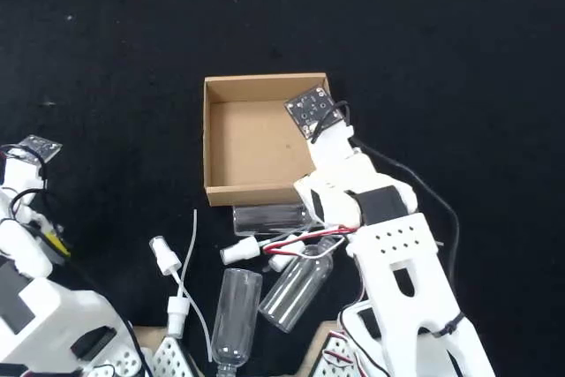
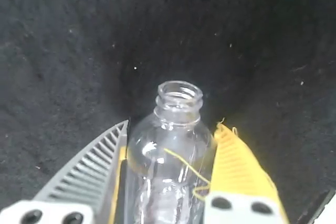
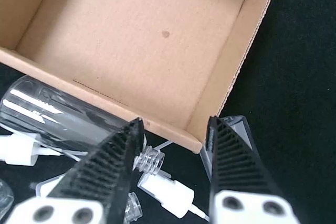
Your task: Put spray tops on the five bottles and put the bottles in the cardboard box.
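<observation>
My left gripper (image 2: pixel 173 127) is shut on a clear bottle (image 2: pixel 170 156) with an open, capless neck, held over the black table. That arm (image 1: pixel 22 245) stands at the far left. My right gripper (image 3: pixel 176 124) is open above the near right corner of the cardboard box (image 1: pixel 265 139), which has nothing inside (image 3: pixel 131 35). Below its fingers lie a bottle neck (image 3: pixel 149 158) and a white spray top (image 3: pixel 168 190). One clear bottle (image 1: pixel 269 218) lies against the box's front wall. Two more bottles (image 1: pixel 300 287) (image 1: pixel 236 315) lie nearer the front.
Loose white spray tops (image 1: pixel 163 258) (image 1: pixel 240 252) (image 1: pixel 179 311) with thin tubes lie among the bottles in front of the box. The right arm (image 1: pixel 371 218) hangs over the box's front right corner. Black cloth stretches open behind and to the right of the box.
</observation>
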`<state>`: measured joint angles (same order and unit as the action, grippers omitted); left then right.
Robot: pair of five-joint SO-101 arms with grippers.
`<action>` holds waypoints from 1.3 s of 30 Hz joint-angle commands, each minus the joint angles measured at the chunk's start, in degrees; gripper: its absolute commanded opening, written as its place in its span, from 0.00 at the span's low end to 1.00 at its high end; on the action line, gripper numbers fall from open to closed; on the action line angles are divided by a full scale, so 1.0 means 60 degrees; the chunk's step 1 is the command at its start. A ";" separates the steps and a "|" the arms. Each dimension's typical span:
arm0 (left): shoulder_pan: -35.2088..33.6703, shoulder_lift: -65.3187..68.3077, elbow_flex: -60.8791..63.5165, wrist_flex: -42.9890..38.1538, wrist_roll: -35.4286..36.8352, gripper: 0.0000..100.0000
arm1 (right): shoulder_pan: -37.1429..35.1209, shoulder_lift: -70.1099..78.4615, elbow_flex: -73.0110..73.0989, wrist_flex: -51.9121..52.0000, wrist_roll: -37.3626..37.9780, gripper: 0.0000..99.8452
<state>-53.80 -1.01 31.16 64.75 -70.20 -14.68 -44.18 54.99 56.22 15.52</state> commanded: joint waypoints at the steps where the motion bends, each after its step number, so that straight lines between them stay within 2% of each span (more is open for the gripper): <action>1: -0.0725 -0.0835 -0.0066 -0.0044 -0.0103 0.03 | -0.0132 -0.0300 -0.0725 -0.0147 -0.0044 0.18; 6: -0.1018 -0.1832 0.0212 -0.0073 0.0044 0.03 | -0.1289 -0.0256 -0.0960 -0.0147 -0.0044 0.18; 12: -0.0300 -0.2447 0.1282 -0.1685 0.2857 0.03 | -0.3048 -0.0242 -0.0916 -0.0147 -0.0059 0.18; 15: -0.0359 -0.2520 0.1458 -0.2007 0.3062 0.03 | -0.4073 -0.0242 -0.0974 0.0278 -0.0044 0.19; 19: -0.1150 -0.2974 0.1341 -0.2007 0.3560 0.03 | -0.5319 -0.0139 -0.1326 0.0000 -0.0205 0.18; 25: -0.2557 -0.3868 0.1267 -0.2007 0.4308 0.03 | -0.6505 0.1736 -0.2425 -0.0879 -0.1729 0.13; 29: -0.3260 -0.4000 0.1253 -0.2007 0.5040 0.03 | -0.7253 0.3436 -0.3495 -0.0923 -0.2315 0.14; 34: -0.3744 -0.4103 0.1253 -0.2007 0.5832 0.03 | -0.7326 0.5092 -0.4154 -0.1670 -0.3692 0.13; 39: -0.3963 -0.4073 0.1077 -0.1993 0.5978 0.03 | -0.7795 0.6352 -0.4183 -0.2359 -0.4337 0.13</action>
<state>-76.22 -22.90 40.48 53.41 -35.38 -59.43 -8.13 33.54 44.97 -8.92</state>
